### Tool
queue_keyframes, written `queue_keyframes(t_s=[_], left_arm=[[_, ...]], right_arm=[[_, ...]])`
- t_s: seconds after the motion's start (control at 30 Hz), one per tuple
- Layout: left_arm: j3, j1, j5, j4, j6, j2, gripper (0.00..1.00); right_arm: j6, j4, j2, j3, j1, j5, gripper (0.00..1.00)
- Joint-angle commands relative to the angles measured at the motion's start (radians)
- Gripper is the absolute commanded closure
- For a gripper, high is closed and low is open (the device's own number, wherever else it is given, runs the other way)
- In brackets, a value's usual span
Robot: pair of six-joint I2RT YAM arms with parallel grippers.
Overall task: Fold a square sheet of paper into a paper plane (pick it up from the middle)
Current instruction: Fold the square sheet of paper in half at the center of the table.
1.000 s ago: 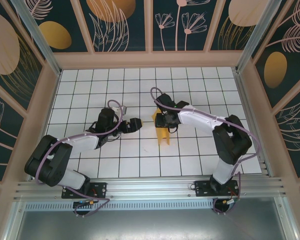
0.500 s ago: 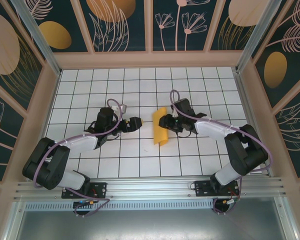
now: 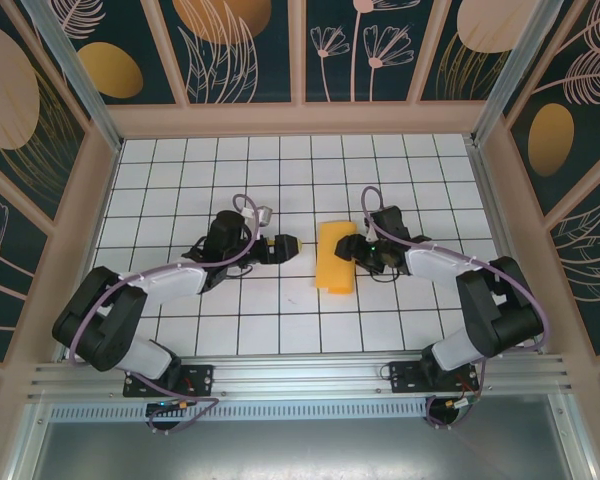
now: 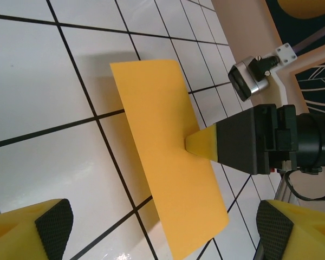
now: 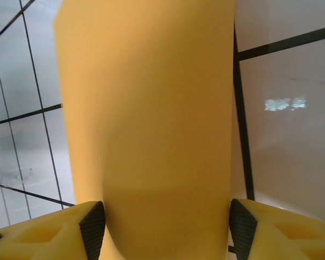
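Orange paper (image 3: 332,266) inside right pincer (image 3: 346,248), spread apart; left pincer (image 3: 292,244) apart, near.

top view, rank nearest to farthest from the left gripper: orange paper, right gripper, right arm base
1. orange paper, just right of the left gripper
2. right gripper, at the paper's far edge
3. right arm base, bottom right

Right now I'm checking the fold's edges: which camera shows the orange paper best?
The left wrist view: the orange paper shows nearly whole, long edges crisp. The top external view shows the paper small, the right gripper at its right edge. The right wrist view is too close: the paper runs off the frame.
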Motion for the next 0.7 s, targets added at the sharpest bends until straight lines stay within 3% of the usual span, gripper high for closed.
queue_keyframes(t_s=[0.0,0.27,0.5,0.67], left_arm=[[0.041,-0.025,-0.012,-0.027,-0.01,0.032,0.13],[0.095,-0.066,-0.034,-0.049,-0.013,0.073,0.21],[0.141,-0.103,-0.059,-0.055,-0.038,0.132,0.28],[0.166,-0.113,-0.059,-0.052,-0.061,0.163,0.34]], right_arm=[[-0.051,-0.072,-0.027,0.008,-0.012,0.036,0.3],[-0.082,-0.154,-0.031,0.028,-0.033,0.121,0.27],[-0.049,-0.12,-0.008,0.023,-0.057,0.154,0.27],[-0.093,-0.13,0.035,0.041,-0.058,0.131,0.34]])
